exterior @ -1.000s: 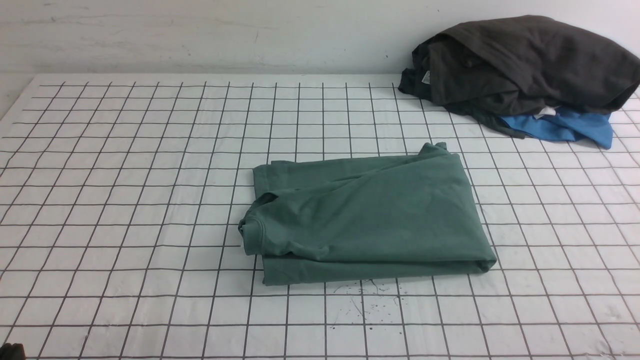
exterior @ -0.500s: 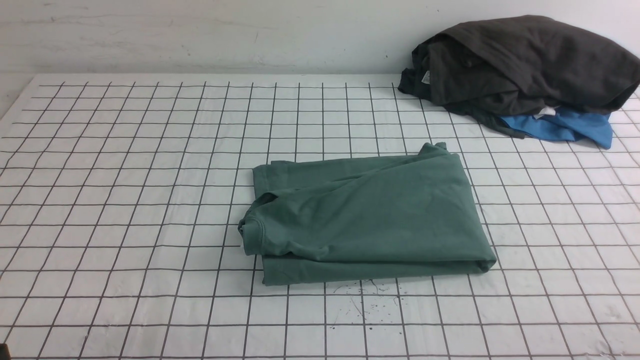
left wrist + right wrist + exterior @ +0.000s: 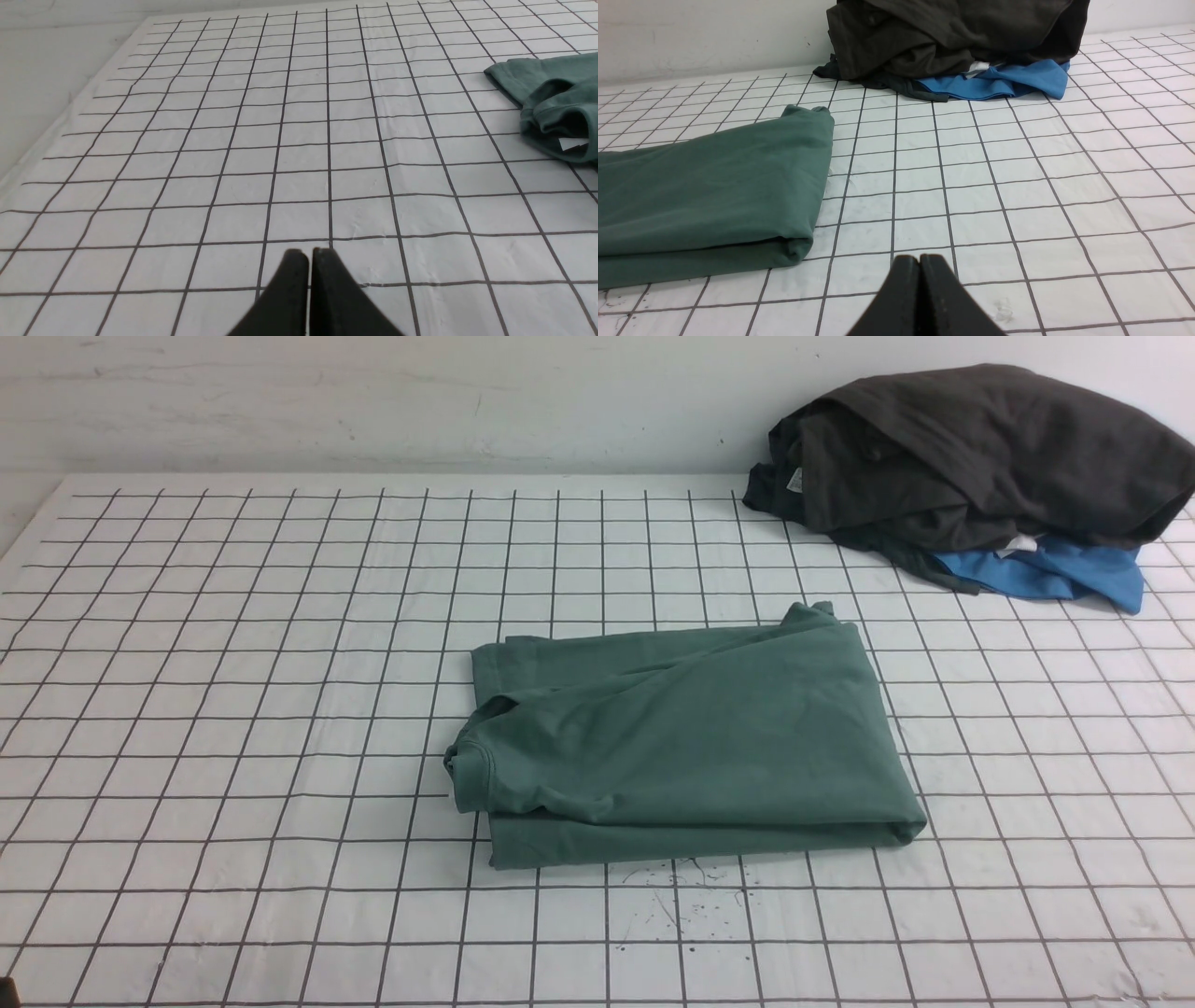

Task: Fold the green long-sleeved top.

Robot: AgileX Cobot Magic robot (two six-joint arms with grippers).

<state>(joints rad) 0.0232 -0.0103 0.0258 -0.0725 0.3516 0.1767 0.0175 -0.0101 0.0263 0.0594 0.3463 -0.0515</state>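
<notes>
The green long-sleeved top (image 3: 686,737) lies folded into a flat rectangle in the middle of the gridded table, its ribbed neck at the left end. No logo shows. It also shows at the edge of the left wrist view (image 3: 556,107) and in the right wrist view (image 3: 710,186). My left gripper (image 3: 309,252) is shut and empty over bare grid, well apart from the top's neck end. My right gripper (image 3: 920,256) is shut and empty over bare grid, beside the top's folded end. Neither gripper shows in the front view.
A dark grey-black heap of clothes (image 3: 971,448) lies on a bright blue garment (image 3: 1055,574) at the back right corner, against the white wall. Small ink specks (image 3: 686,896) mark the white gridded table cover (image 3: 233,663) in front of the top.
A dark part at the front view's bottom left corner has slipped almost wholly out of the picture. The top and the heap have not moved.
</notes>
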